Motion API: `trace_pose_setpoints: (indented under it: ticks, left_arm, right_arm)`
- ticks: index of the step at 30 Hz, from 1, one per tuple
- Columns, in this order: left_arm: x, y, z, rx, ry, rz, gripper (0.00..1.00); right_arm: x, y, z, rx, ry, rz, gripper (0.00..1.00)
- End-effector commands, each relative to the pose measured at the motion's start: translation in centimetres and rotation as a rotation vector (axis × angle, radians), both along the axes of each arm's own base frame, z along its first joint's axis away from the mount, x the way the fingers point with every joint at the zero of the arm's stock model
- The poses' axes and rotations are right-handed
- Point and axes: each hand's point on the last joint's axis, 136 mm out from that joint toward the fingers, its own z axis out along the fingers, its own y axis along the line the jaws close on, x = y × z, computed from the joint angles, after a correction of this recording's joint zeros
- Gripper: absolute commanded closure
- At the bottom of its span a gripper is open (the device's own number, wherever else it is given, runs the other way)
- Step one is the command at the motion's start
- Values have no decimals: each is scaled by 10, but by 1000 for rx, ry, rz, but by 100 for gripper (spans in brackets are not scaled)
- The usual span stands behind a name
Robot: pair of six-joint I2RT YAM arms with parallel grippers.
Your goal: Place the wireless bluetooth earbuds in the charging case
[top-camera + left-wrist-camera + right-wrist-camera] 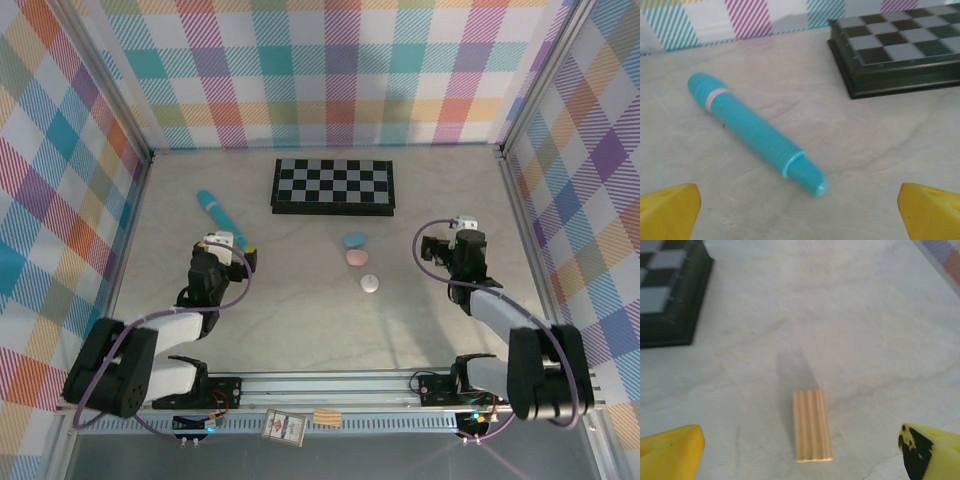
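Observation:
Three pebble-like charging cases lie mid-table: pale blue (pixel 354 240), pink (pixel 357 258) and white (pixel 370 283). The earbuds are out of view. My left gripper (pixel 226 241) (pixel 800 215) sits left of the cases, open, its yellow fingertips (pixel 669 210) wide apart. The teal stick's near end lies just ahead of it. My right gripper (pixel 463 229) (pixel 800 455) is right of the cases, open. A small ridged wooden block (pixel 812 425) lies flat on the table between its yellow fingertips (pixel 670 452), touched by neither.
A long teal pen-like stick (pixel 222 220) (pixel 755 132) lies at the left, slanting toward the back. A folded chessboard (pixel 333 186) (pixel 900 50) (pixel 667 290) lies at the back centre. Plaid walls close in three sides. A card (pixel 284 427) and a wooden piece (pixel 327 416) rest on the front rail.

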Motion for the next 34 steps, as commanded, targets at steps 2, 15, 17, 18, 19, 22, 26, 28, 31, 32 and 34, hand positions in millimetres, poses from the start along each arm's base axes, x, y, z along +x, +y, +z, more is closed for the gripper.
trace_pose_setpoints:
  ticks: [2, 15, 17, 18, 19, 22, 26, 28, 31, 32, 34]
  left_arm:
    - [21, 8, 20, -65, -102, 17, 0]
    - [56, 36, -22, -155, 67, 115, 0]
    - [55, 36, -23, -150, 72, 117, 0]
    - [55, 36, -23, -150, 68, 116, 0]
    - [55, 35, -23, -149, 70, 117, 0]
    - [55, 35, -22, -146, 69, 115, 0]
    - [55, 35, -22, -143, 69, 119, 0]
    - [56, 34, -23, -143, 72, 116, 0]
    - [56, 34, -23, -143, 71, 116, 0]
    - [56, 34, -23, -143, 72, 116, 0]
    - [55, 35, -23, -143, 70, 117, 0]
  right_arm:
    - [34, 9, 23, 40, -163, 48, 1]
    - [48, 16, -2, 64, -161, 156, 1]
    - [49, 15, -2, 64, -161, 155, 1]
    - [49, 16, -2, 64, -160, 157, 1]
    - [49, 15, -2, 62, -161, 155, 1]
    - [49, 15, -2, 61, -161, 158, 1]
    - [48, 15, -2, 62, -160, 158, 1]
    - [49, 16, -2, 62, -162, 159, 1]
    - [49, 16, -1, 61, -163, 159, 1]
    - [49, 16, -2, 62, -163, 159, 1]
    - [49, 16, -2, 60, -162, 159, 1]
